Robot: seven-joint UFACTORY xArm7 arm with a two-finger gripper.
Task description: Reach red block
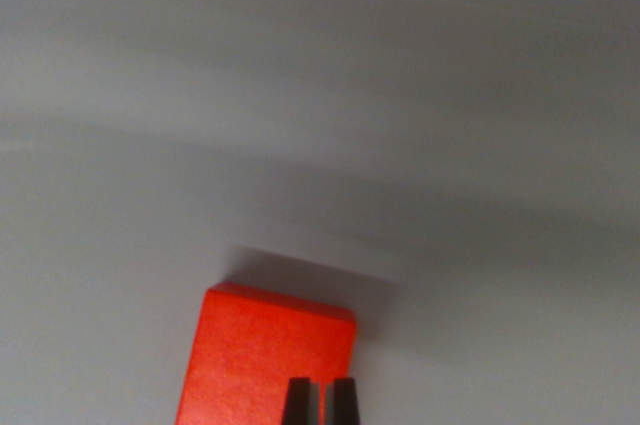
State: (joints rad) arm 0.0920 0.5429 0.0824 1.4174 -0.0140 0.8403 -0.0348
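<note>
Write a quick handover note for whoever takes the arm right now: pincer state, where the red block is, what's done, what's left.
Pincer: two dark fingertips at the bottom edge of the wrist view, close together with only a thin gap, holding nothing.
Red block: lies on the plain grey surface, low in the view, partly cut off by the bottom edge; the fingertips overlap its right part.
Done: the pincer is above the block.
Left: come down to the block.

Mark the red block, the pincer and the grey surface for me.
Red block [250, 365]: wrist view, middle of its top face.
Pincer [321, 403]: wrist view, narrow gap between its two dark tips.
Grey surface [320, 95]: wrist view, bare area above the block.
</note>
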